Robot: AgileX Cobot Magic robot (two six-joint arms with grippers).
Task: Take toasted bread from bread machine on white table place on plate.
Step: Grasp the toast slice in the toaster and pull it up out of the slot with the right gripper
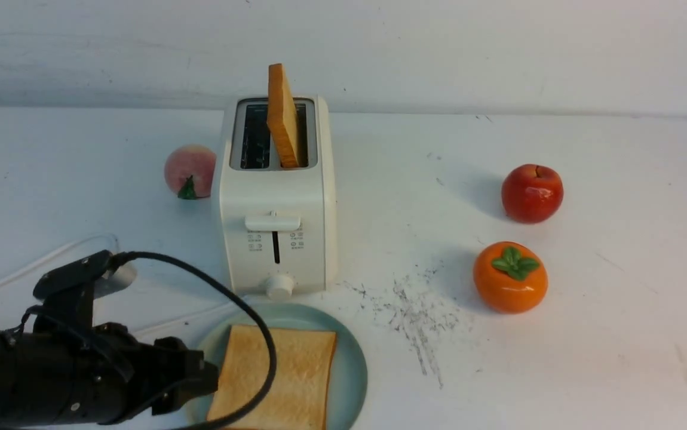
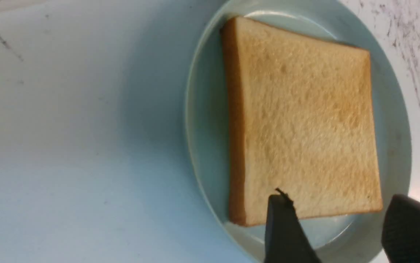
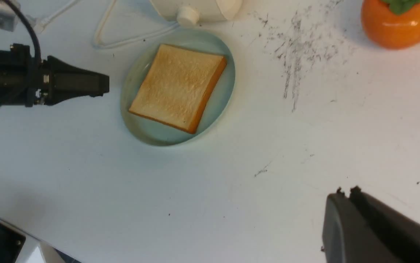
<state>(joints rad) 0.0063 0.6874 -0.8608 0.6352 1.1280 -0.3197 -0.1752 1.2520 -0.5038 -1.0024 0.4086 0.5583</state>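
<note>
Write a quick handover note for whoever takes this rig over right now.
Left gripper: open, empty, at the edge of the plate.
Right gripper: shut, empty, above the white table, away from the plate.
Done: one toast slice lies flat on the plate.
Left: the second slice sticks up from the bread machine, right slot; move it to the plate.

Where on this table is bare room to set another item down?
Widest bare patch: front right, between the plate and the persimmon, scuffed only. Also back left, beyond the peach. Crowded: front left, where bread machine, plate and left arm bunch.
</note>
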